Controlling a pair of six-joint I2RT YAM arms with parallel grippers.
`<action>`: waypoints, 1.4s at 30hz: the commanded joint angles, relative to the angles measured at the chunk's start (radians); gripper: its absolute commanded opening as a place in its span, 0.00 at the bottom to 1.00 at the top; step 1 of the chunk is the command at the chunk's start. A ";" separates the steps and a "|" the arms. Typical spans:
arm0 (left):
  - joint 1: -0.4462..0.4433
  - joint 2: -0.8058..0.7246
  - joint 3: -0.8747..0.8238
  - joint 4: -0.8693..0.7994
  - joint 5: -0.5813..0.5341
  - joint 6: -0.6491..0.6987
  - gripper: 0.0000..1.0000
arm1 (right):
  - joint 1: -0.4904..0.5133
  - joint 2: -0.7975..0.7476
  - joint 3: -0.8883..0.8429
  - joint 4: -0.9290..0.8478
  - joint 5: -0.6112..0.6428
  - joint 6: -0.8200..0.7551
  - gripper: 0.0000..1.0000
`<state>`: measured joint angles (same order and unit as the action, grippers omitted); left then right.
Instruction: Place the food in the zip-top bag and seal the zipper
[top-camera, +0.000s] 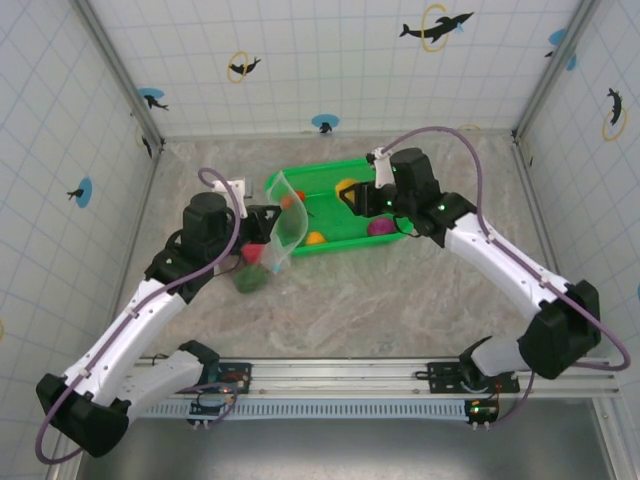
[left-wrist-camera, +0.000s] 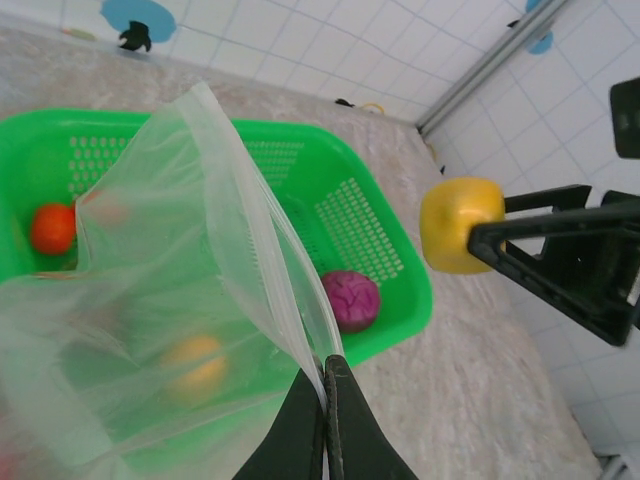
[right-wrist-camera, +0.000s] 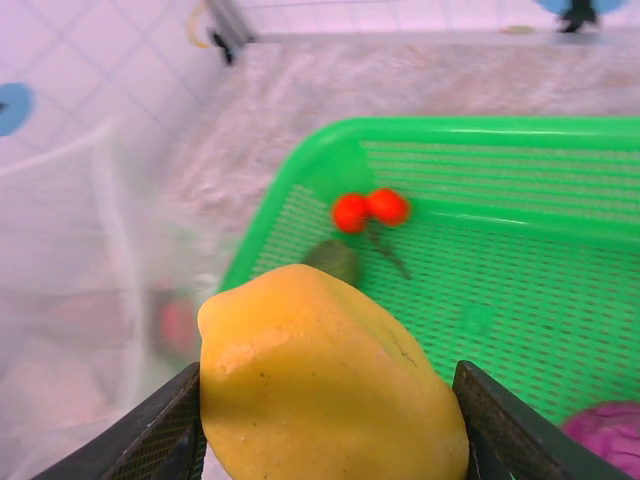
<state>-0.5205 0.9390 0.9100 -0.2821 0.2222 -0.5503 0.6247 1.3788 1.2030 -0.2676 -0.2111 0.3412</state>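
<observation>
Toward 12 o'clock on the desk (top-camera: 420, 300) sits the basket (top-camera: 345, 170), and at its 9 o'clock end the left hand (top-camera: 268, 232) is clenched on the rim of the bag (top-camera: 283, 225), holding it upright with its mouth open toward the basket. From the left wrist, its fingers (left-wrist-camera: 295, 430) are pressed together on the pale zipper (left-wrist-camera: 262, 215) along the bag's edge, which is unsealed. A red piece (top-camera: 255, 254) and a dark green piece (top-camera: 248, 280) show through the plastic at the bag's low end, at 7 o'clock of that hand. The right hand (top-camera: 355, 195) hangs above the basket's 12 o'clock side, grasping a yellow fruit (right-wrist-camera: 330, 380) between both fingers. In the basket lie the cherries (right-wrist-camera: 370, 210) near the 9 o'clock end, an orange piece (top-camera: 315, 238) by the 6 o'clock wall and a purple piece (top-camera: 380, 228) toward the 4 o'clock corner.
</observation>
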 joint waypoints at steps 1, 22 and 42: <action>0.007 -0.019 0.018 0.006 0.069 -0.060 0.00 | 0.078 -0.059 -0.034 0.116 -0.066 0.000 0.57; 0.007 -0.105 0.058 -0.104 0.041 -0.086 0.00 | 0.290 0.155 0.074 0.191 0.012 0.120 0.60; 0.008 -0.124 0.058 -0.159 -0.065 -0.036 0.00 | 0.298 0.161 0.197 0.065 -0.009 0.025 0.77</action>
<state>-0.5198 0.8265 0.9379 -0.4171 0.1936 -0.6083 0.9367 1.5696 1.3403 -0.1947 -0.1680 0.3904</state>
